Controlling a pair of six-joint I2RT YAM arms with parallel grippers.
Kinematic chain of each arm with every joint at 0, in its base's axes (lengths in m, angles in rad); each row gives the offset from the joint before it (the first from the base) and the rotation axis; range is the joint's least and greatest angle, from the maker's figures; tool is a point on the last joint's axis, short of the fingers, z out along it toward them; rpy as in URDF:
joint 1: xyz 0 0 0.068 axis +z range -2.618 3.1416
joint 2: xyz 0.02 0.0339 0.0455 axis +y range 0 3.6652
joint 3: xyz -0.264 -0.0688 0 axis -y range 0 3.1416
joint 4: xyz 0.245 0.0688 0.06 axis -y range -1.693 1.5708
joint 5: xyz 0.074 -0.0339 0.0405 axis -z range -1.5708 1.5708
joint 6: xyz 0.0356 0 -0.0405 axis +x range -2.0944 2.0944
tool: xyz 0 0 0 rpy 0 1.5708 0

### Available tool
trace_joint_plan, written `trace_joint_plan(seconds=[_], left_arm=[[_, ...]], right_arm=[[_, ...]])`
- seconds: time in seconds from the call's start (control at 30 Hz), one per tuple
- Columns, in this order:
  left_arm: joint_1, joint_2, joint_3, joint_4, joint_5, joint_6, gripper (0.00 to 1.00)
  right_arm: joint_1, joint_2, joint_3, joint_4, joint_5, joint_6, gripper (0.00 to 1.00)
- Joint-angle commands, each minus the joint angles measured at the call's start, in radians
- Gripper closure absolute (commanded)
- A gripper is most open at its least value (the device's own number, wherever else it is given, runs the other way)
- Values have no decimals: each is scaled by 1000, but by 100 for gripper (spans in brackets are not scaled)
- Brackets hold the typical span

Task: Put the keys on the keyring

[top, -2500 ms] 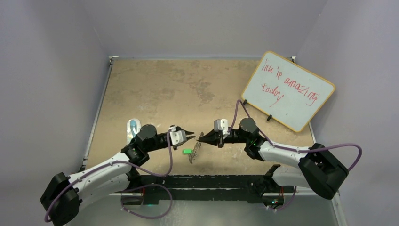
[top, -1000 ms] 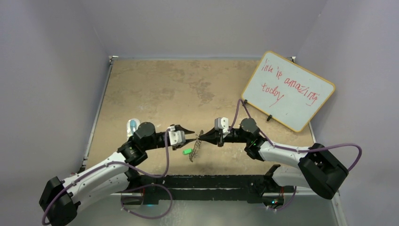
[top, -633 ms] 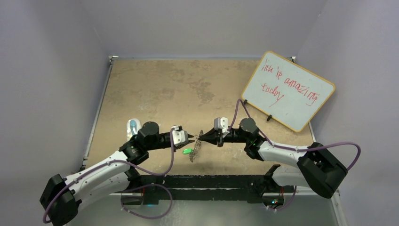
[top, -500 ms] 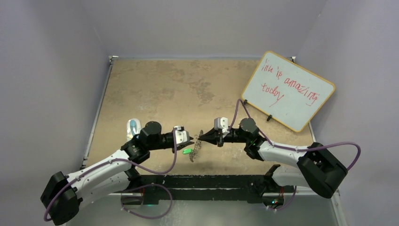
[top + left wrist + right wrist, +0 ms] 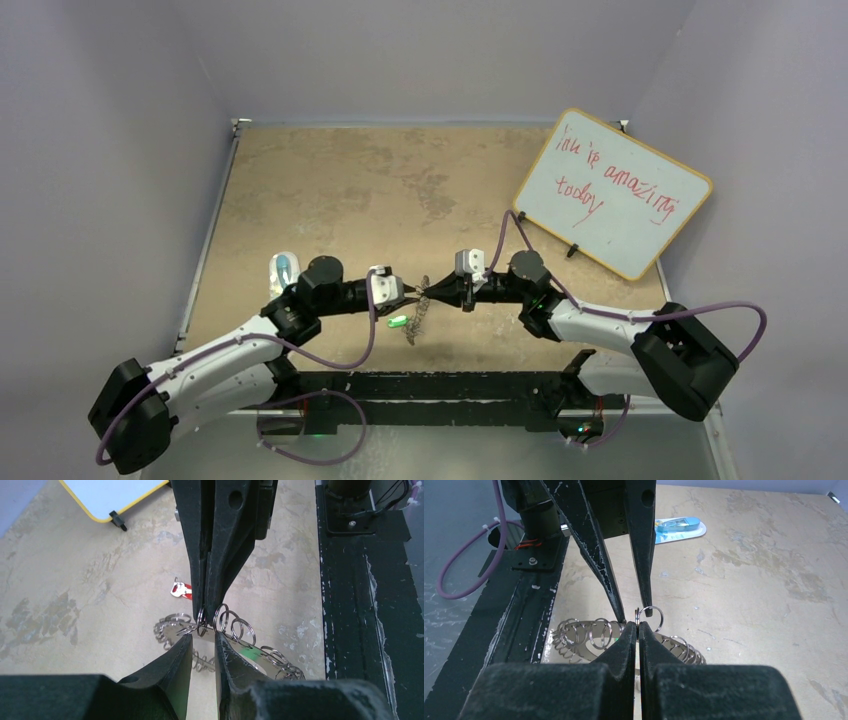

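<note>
Red handwriting is seen on the whiteboard point(image 5: 612, 192) at the upper right; "amazing today" can be read, while the first words cannot be made out. At lower centre of the top view, the right gripper point(image 5: 638, 627) is pressed together on a small loop of the keyring point(image 5: 589, 635). The left gripper point(image 5: 201, 641) is seen narrowly apart, its tips at neighbouring loops. The green key point(image 5: 398, 322) is found just beside the ring. The red key point(image 5: 181, 590) is seen apart on the counter point(image 5: 380, 190).
</note>
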Motion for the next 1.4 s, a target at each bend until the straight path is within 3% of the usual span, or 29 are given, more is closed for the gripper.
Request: trace_joint_plan(seconds=[0.0, 0.63, 0.97, 1.1, 1.23, 1.37], left_arm=[[-7, 9, -4, 119, 34, -19, 80], [-7, 40, -29, 199, 13, -6, 100], [-7, 8, 16, -4, 6, 108, 100], [-7, 1, 20, -19, -7, 123, 100], [-7, -1, 19, -13, -18, 141, 100], [-6, 3, 15, -9, -40, 161, 100]], right_arm=[[4, 0, 39, 20, -8, -6, 100], [4, 10, 52, 10, -50, -23, 100], [3, 10, 59, -3, -33, -29, 100], [3, 9, 65, -8, -5, -24, 85], [3, -25, 52, -8, 65, -25, 54], [2, -85, 3, 5, 171, -25, 33]])
